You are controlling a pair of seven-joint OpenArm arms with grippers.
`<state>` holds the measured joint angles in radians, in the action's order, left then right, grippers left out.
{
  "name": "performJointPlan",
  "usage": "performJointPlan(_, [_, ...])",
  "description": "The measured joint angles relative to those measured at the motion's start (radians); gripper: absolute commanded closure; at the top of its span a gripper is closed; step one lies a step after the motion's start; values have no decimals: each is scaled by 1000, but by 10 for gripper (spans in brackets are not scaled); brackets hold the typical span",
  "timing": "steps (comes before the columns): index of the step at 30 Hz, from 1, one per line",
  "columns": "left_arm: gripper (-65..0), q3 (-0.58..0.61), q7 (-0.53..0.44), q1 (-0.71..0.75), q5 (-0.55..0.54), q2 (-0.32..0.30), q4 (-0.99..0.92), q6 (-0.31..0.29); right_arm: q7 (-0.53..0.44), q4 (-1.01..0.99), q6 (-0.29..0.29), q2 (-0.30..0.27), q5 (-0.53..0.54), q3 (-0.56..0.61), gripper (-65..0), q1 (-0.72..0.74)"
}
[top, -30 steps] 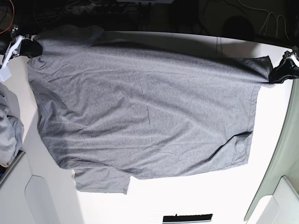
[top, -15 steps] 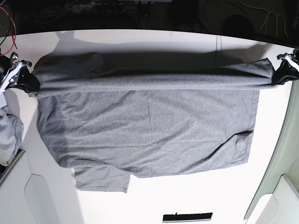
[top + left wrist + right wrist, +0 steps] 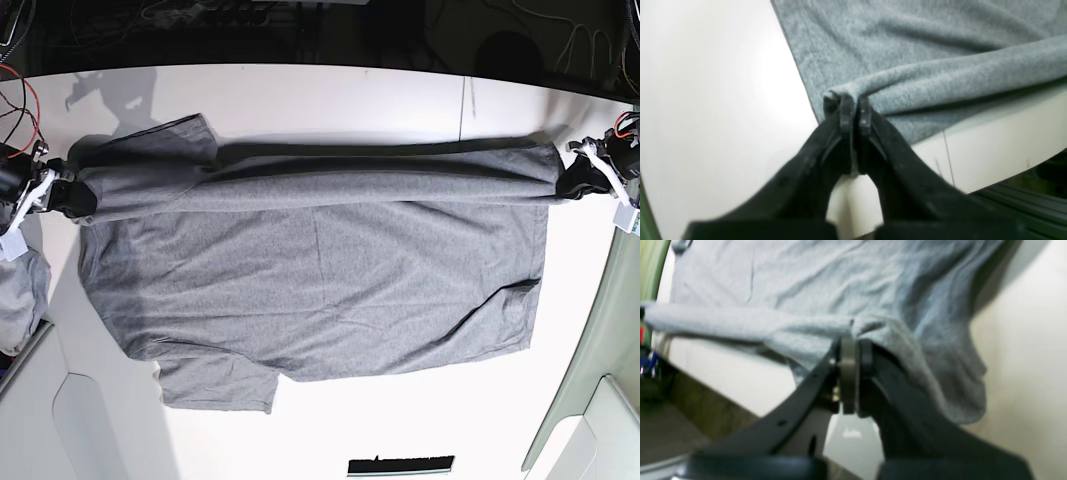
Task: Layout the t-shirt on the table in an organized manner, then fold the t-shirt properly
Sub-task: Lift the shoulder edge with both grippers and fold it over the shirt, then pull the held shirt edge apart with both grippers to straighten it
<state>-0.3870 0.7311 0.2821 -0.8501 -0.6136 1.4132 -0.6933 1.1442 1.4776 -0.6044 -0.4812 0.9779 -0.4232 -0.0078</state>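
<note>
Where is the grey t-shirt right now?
In the base view the t-shirt lies spread across the middle of the white table, its far edge lifted and stretched between the right hand and the left hand.

No readable text, label, brand, number or sign in any view. T-shirt (image 3: 310,270) plain grey, no print or visible tag. Tabletop (image 3: 420,420) blank white. Small white tag near right gripper (image 3: 55,190) and another near left gripper (image 3: 580,180), both too small and blurred to read. Dark strip at bottom edge of tabletop (image 3: 400,466) shows no legible marking.
</note>
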Motion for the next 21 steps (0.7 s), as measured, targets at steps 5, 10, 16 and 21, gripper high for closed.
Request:
performJointPlan(5, [0,-4,110,22,-120,-16,1,0,23,39,-1,0,42,0,0,-81])
performJointPlan(10, [0,-4,105,43,-127,-24,0,0,-20,43,-1,2,8,-1,0,-147])
performJointPlan(16, [0,-4,55,39,-114,-24,0,0,-131,43,-1,2,-71,-1,0,-126])
performJointPlan(21, [0,-3,-45,39,-36,-24,0,-2,-180,28,-5,2,-118,22,0,-16])
